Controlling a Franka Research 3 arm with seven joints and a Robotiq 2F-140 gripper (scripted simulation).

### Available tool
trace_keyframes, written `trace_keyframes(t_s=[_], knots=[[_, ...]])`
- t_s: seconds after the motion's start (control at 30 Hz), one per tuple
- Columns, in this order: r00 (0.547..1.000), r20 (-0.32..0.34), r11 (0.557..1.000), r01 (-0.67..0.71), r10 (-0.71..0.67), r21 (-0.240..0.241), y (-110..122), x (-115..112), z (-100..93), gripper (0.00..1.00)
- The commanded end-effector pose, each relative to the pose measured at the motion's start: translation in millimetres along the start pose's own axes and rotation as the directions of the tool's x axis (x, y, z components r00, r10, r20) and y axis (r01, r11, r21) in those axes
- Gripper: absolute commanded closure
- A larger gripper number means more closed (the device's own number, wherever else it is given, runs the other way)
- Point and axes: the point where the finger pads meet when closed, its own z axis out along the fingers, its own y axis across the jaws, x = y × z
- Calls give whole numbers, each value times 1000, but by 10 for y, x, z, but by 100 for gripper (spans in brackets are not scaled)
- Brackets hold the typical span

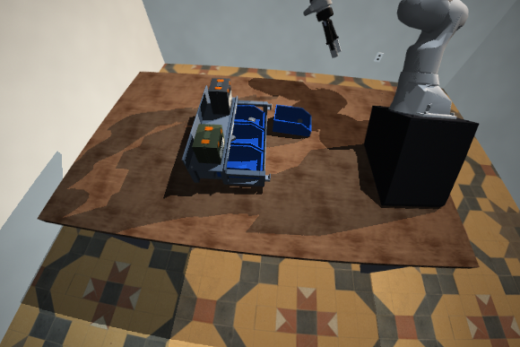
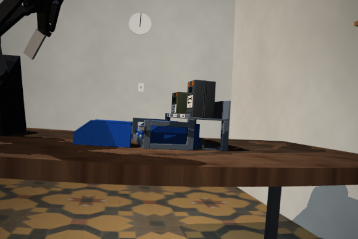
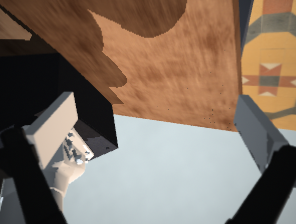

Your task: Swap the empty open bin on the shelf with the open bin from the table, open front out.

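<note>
So my gripper (image 1: 335, 47) (image 2: 34, 44) (image 3: 154, 107) is spread wide with nothing in it, hanging well above the table (image 1: 305, 221) (image 2: 173, 175) (image 3: 170, 65). The loose blue bin (image 1: 291, 123) (image 2: 103, 133) sits upright on the tabletop, just in front of the shelf (image 1: 244, 172) (image 2: 169, 147) — that one's got three more blue bins (image 1: 247, 133) side by side, under my reach.

The tabletop (image 1: 309, 225) (image 2: 173, 175) (image 3: 165, 75) looks like brown-grained wood — matt; the blue bins (image 1: 291, 128) (image 2: 105, 133) look plastic — smooth.

Grey rounded arm (image 1: 423, 56), black gripper (image 1: 331, 33) (image 2: 40, 22) (image 3: 154, 107), pale pads (image 1: 335, 48) (image 2: 34, 44) (image 3: 54, 127)
</note>
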Motion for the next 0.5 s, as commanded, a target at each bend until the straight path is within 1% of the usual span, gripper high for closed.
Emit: trace_keyframes(t_s=[0.0,0.13,0.17,0.47], knots=[[1000,-8,1000,-18,18,-10,9,25,-6,0],[1000,-8,1000,-18,18,-10,9,25,-6,0],[1000,-23,1000,-15,15,-27,-56,99,-25,0],[1000,-23,1000,-15,15,-27,-56,99,-25,0]])
